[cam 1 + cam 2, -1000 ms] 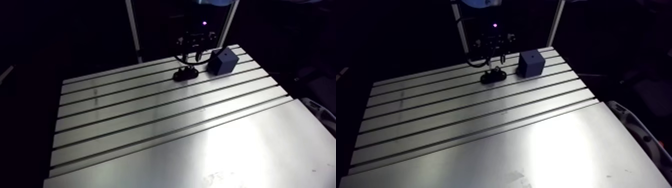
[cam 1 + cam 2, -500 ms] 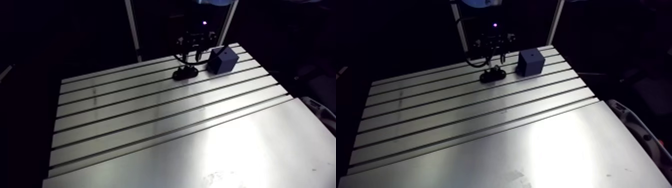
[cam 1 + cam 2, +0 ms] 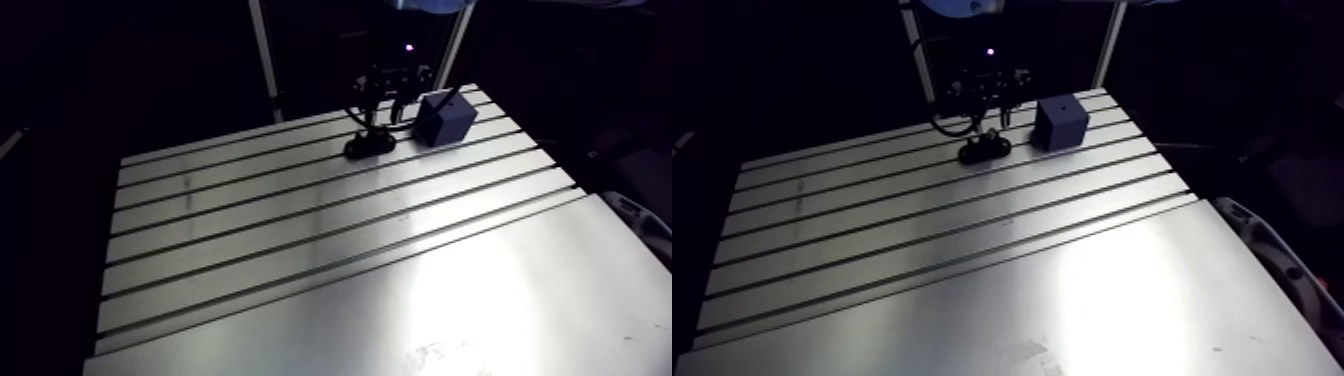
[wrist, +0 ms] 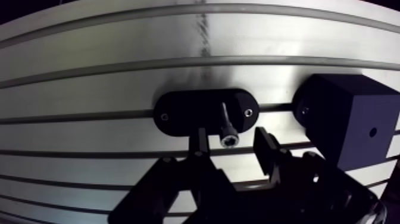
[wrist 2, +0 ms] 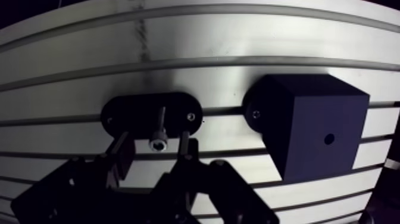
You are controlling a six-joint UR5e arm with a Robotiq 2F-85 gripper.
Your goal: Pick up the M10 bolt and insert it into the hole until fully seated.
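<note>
The dark steel socket-head M10 bolt [image 4: 229, 139] stands head-up in a black oval holder [image 4: 184, 110] near the far edge of the slotted aluminium tabletop [image 3: 300, 250]. Just beside the holder, toward the far right corner, is a dark blue cube block [image 4: 351, 119] with a small hole in its top. The two-finger gripper [image 5: 155, 140] has its fingers spread either side of the bolt's head, with a gap on each side.

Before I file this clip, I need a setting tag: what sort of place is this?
Probably a robotics test bench in a lab or workshop: a slotted metal table, a dark block with a hole on it, and an open pincer straddling a bolt set in a black holder.
</note>
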